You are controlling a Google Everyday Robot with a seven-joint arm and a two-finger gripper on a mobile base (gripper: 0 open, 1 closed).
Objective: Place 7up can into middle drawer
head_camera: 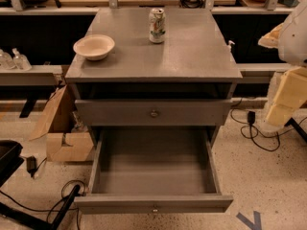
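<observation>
Standing on cabinet top, 7up can (gripper at right edge)

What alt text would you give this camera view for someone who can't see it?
A 7up can stands upright at the back of a grey cabinet top, a cream bowl to its left; below, the middle drawer is pulled open and empty. The robot's pincer hangs at the right edge, clear of the can.

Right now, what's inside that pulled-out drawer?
Only bare grey floor shows inside the middle drawer; its back strip is hidden under the closed drawer above. The 7up can stands on the cabinet top. The gripper hangs at the right edge, off the cabinet.
</observation>
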